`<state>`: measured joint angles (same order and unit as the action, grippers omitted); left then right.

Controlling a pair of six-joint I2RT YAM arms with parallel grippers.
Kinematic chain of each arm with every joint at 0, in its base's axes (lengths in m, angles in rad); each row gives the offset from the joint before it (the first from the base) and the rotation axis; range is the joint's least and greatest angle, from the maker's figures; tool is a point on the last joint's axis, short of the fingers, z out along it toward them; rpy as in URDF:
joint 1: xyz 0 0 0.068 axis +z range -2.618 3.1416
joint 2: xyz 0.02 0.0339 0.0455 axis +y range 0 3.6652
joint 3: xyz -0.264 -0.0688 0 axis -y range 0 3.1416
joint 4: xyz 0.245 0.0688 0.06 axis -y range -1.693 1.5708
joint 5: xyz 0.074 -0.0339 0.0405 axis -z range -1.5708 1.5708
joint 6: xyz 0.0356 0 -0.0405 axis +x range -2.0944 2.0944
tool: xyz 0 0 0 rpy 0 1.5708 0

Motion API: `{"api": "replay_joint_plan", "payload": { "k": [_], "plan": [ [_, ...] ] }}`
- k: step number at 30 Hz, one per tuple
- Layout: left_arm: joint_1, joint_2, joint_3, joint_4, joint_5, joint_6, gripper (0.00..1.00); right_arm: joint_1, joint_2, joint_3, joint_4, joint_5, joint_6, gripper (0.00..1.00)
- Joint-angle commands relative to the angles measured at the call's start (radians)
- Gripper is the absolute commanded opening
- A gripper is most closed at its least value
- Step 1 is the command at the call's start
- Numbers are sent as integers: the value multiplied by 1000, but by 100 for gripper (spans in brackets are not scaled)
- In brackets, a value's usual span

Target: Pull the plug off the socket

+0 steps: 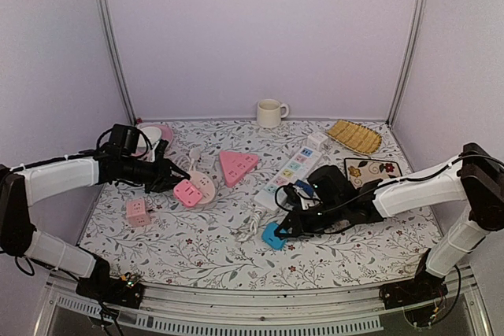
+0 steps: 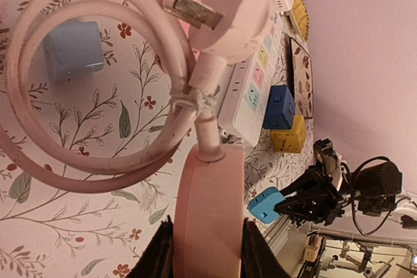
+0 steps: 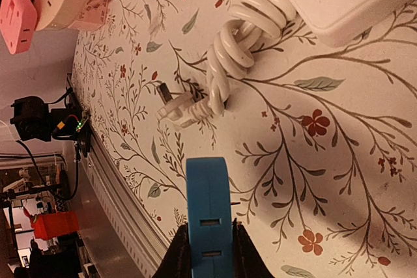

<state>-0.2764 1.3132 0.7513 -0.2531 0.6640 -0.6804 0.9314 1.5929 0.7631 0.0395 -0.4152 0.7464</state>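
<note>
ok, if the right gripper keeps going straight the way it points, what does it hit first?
The right gripper, shut on a blue adapter, points at the white cord bundle and its loose plug. The adapter would likely touch those first, though depth is unclear.

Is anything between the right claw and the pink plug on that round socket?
Yes: a coiled white cord lies on the table between the right claw and the pink plug, and that claw holds a blue adapter.
</note>
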Motion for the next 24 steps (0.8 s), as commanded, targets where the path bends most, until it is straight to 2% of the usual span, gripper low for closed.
{"api": "replay_joint_plan", "payload": {
  "k": [1, 13, 18, 23, 24],
  "plan": [
    [0, -8, 40, 40, 19, 22, 0, 9, 0, -25, 65, 15, 42, 3],
    [-2, -24, 19, 39, 17, 18, 0, 8, 60, -25, 46, 26, 52, 4],
    [-3, -29, 16, 34, 16, 19, 0, -2, 39, -40, 6, 78, 61, 4],
    [-3, -35, 13, 31, 13, 23, 0, -14, 9, -55, -45, 128, 79, 17],
    [-4, -37, 13, 30, 13, 23, 0, -16, 4, -53, -52, 135, 79, 23]
  ]
}}
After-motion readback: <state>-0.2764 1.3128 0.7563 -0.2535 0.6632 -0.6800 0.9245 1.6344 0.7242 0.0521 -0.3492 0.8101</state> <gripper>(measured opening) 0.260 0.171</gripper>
